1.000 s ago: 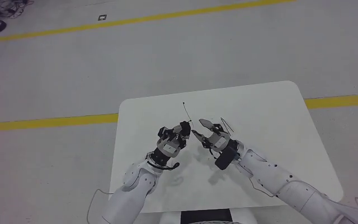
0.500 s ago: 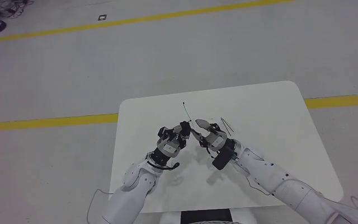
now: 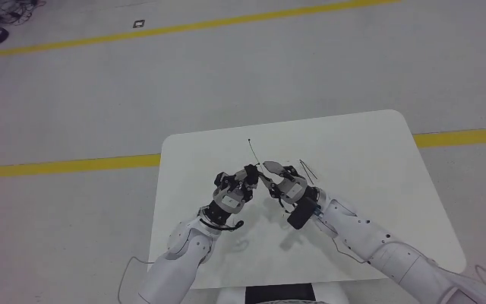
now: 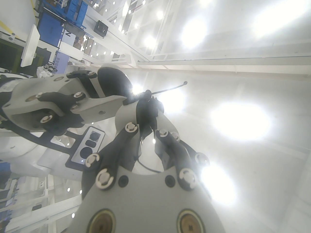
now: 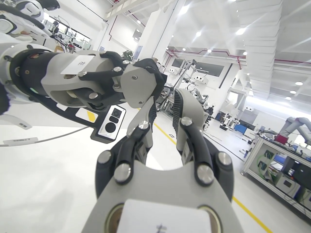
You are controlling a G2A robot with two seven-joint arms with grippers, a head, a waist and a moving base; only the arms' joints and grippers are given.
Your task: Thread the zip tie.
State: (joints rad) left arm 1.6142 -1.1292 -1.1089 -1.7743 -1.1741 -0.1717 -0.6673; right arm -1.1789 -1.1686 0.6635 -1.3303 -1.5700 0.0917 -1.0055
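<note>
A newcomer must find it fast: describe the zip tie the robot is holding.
On the white table, look where the two claws meet near the middle. The held zip tie is the thin black strand sticking out of the left claw toward the table's far edge, tipped by a small knob. Unlike the loose ties lying flat beside the right claw, it is gripped.

over the white bench (image 3: 380, 152) the left end effector (image 3: 249, 176) and right end effector (image 3: 267, 172) meet tip to tip, a thin black zip tie (image 3: 254, 152) sticking out from the left one, loose black ties (image 3: 307, 168) lying near the right.
</note>
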